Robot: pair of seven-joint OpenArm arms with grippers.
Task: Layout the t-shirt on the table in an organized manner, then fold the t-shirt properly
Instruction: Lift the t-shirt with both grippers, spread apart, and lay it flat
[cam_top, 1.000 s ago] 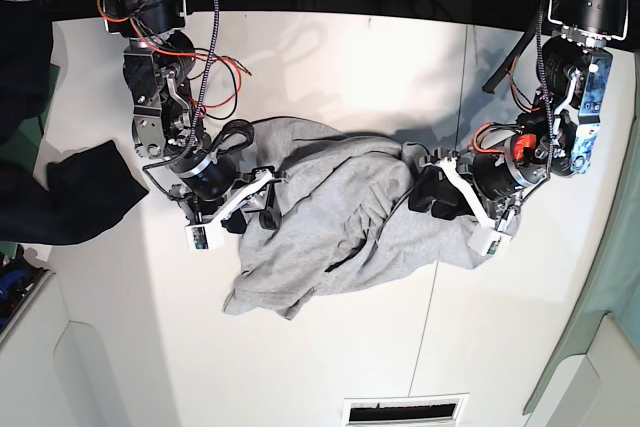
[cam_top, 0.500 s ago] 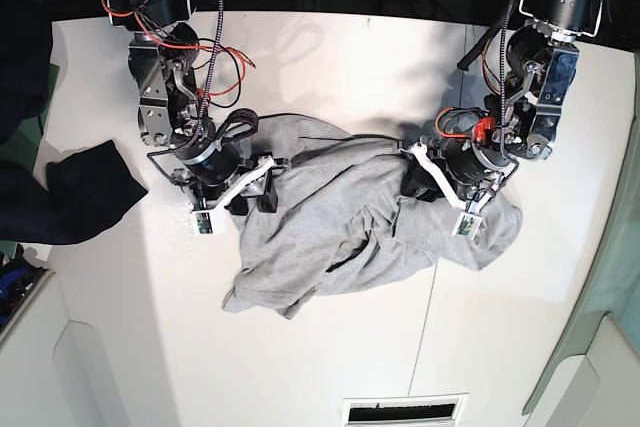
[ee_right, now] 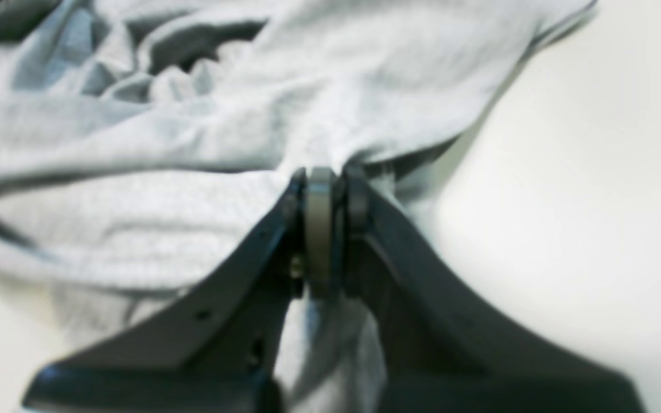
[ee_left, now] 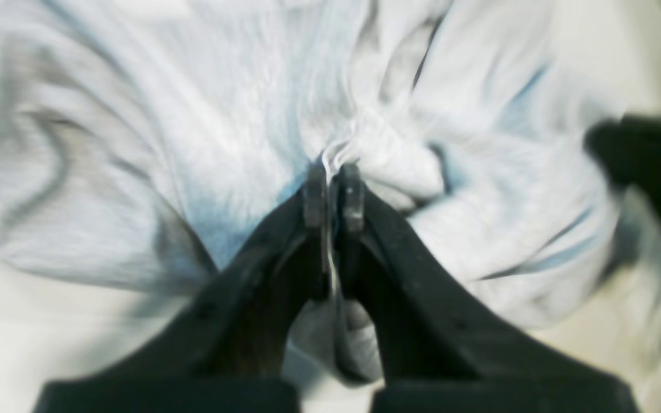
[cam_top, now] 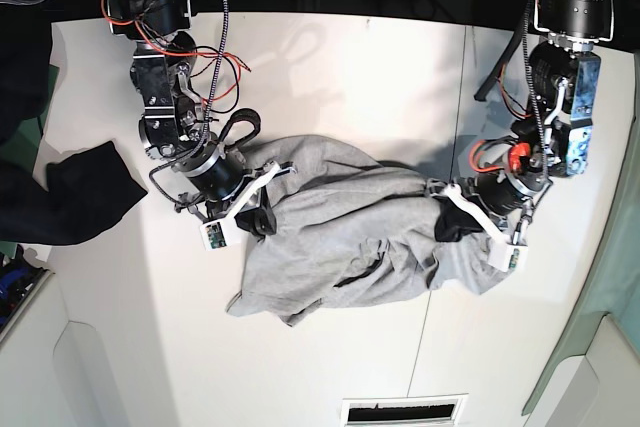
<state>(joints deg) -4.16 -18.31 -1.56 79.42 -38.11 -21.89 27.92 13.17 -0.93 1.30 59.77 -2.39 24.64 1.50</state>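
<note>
Two grippers are pinching the t-shirt (cam_top: 340, 237), which is lying crumpled and stretched across the middle of the table (cam_top: 330, 57). Left gripper (ee_left: 333, 192) is clamping a thin fold of grey fabric between closed fingers; right gripper (ee_right: 327, 198) is likewise gripping a bunched edge, fingers pressed together. A dark cloth (cam_top: 85, 192) is draping over the table's edge.

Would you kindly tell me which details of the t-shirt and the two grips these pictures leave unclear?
- Base view: the t-shirt lies bunched on the table, so its own folds hide any lettering, collar and sleeves.
- Left wrist view: motion blur smears the fabric pinched by the left gripper.
- Right wrist view: soft focus hides which part the right gripper pinches.
</note>
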